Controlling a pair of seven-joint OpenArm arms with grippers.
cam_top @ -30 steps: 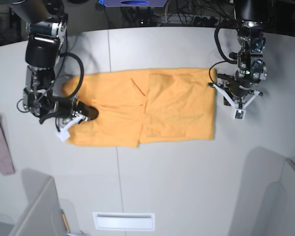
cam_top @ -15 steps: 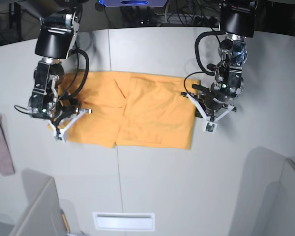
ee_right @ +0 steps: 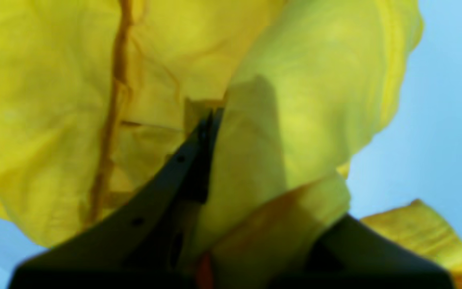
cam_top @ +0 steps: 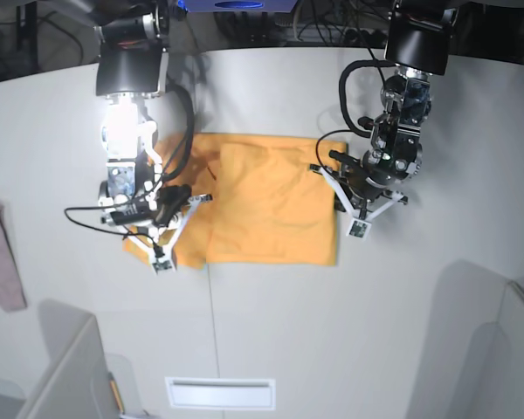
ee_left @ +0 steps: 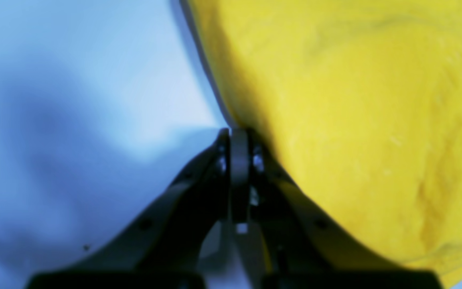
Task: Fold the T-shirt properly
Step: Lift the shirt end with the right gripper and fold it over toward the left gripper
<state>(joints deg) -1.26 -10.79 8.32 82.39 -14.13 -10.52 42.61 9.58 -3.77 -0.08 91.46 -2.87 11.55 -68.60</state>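
At the 9 o'clock edge of the base view a small pinkish cloth (cam_top: 0, 257) lies on the pale worktop (cam_top: 271, 332), well apart from everything else. Next comes the right arm, reaching down from 11 o'clock with its wrist bent toward the shirt; its right tool (cam_top: 170, 229) is clamped on the left part of the T-shirt (cam_top: 271, 209), and the right wrist view shows yellow fabric (ee_right: 295, 120) bunched and draped over the closed jaws. The orange-yellow T-shirt lies at the centre of the worktop, partly gathered, with an overlapping layer running up its left third. At 2 o'clock the left arm hangs nearly vertical, its left tool (cam_top: 349, 209) pinched tight at the shirt's right edge; the left wrist view shows the hem (ee_left: 231, 116) meeting the closed tips.
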